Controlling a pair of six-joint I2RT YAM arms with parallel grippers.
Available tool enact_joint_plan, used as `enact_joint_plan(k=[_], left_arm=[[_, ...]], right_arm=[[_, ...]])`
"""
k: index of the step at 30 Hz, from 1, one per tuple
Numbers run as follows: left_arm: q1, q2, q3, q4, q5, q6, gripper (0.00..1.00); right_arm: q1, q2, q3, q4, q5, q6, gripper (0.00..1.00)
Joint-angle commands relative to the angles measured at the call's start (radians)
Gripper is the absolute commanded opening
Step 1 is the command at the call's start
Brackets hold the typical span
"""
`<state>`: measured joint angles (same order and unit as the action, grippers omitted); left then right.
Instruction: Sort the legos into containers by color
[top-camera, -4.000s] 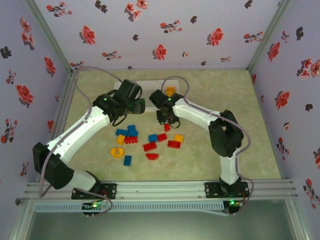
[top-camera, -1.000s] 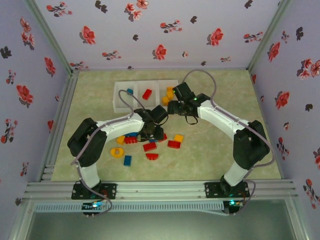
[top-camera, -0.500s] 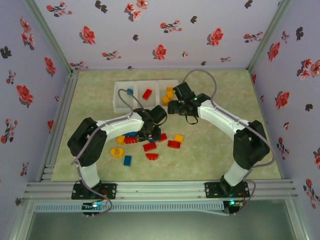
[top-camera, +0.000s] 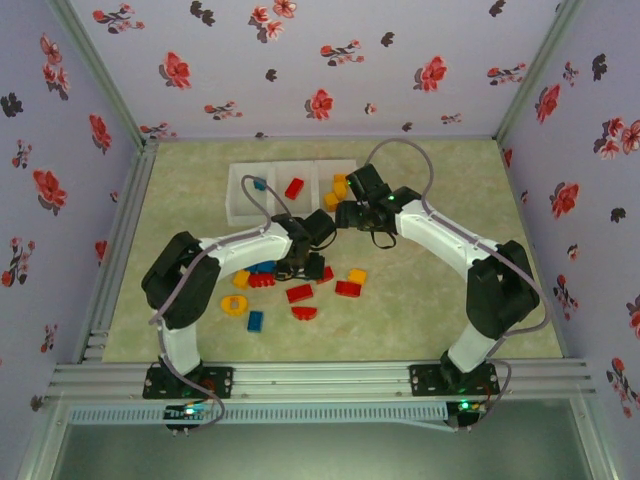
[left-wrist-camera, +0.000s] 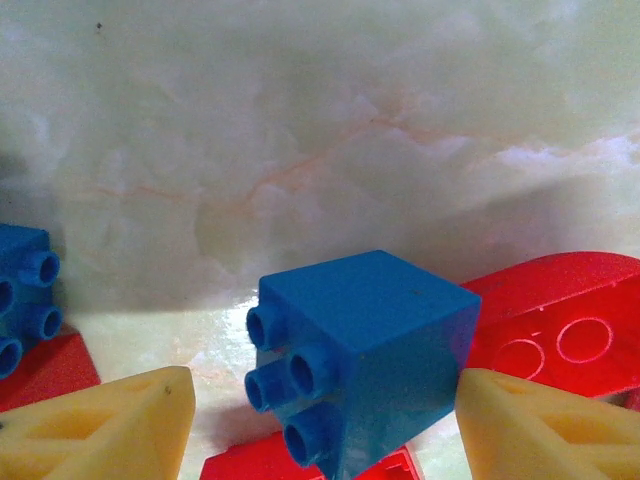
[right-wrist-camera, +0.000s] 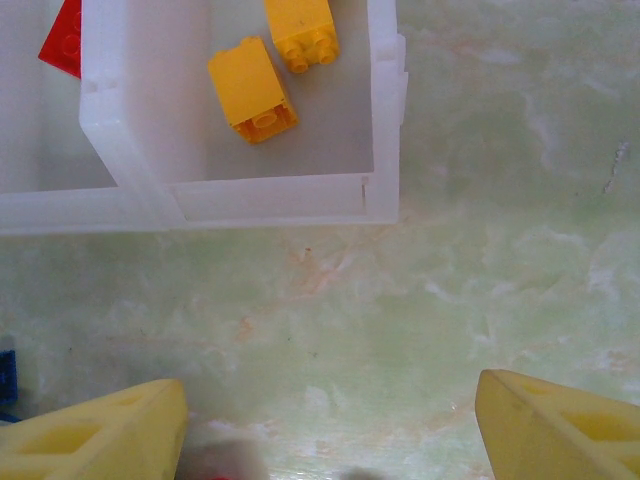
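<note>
Between the yellow fingers of my left gripper (left-wrist-camera: 325, 420) a blue cube lego (left-wrist-camera: 370, 340) lies tilted, studs to the left, resting partly on a red lego (left-wrist-camera: 560, 330). The left finger (left-wrist-camera: 110, 425) stands clear of it; the right finger (left-wrist-camera: 550, 425) is at its side. From above, this gripper (top-camera: 303, 265) is low over the loose pile. My right gripper (right-wrist-camera: 330, 430) is open and holds nothing, hovering over bare table in front of the containers (right-wrist-camera: 270, 200). The right bin holds three yellow legos (right-wrist-camera: 252, 88). The row of containers (top-camera: 240, 215) holds one blue (top-camera: 259, 184) and one red lego (top-camera: 294, 187).
Loose legos lie mid-table: red ones (top-camera: 299, 293) (top-camera: 348, 289), a red half-round (top-camera: 304, 313), a yellow one (top-camera: 357, 275), a yellow rounded one (top-camera: 235, 304) and a blue one (top-camera: 255, 321). Floral walls close in three sides.
My left gripper's jaws have spread wider around the blue lego, and that arm has moved far down and sideways. The right arm has risen and moved sideways, and its gripper has opened.
</note>
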<state>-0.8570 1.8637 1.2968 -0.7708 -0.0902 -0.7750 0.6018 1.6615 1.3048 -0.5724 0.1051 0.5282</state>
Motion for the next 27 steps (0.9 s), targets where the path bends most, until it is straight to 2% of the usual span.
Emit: enact_joint_plan(k=[1, 13, 19, 27], left_arm=[[0.007, 0.02, 0.017, -0.015, -0.018, 0.026, 0.7], [0.024, 0.076, 0.041, 0.001, -0.013, 0.026, 0.67], [0.034, 0.097, 0.048, 0.008, -0.013, 0.039, 0.61], [0.044, 0.093, 0.049, 0.014, -0.018, 0.054, 0.44]], right_arm=[[-0.006, -0.003, 0.017, -0.011, 0.02, 0.003, 0.77], [-0.006, -0.013, 0.009, -0.022, 0.038, -0.001, 0.77], [-0.005, -0.024, 0.004, -0.026, 0.048, -0.004, 0.77], [-0.005, -0.033, -0.004, -0.032, 0.059, -0.006, 0.77]])
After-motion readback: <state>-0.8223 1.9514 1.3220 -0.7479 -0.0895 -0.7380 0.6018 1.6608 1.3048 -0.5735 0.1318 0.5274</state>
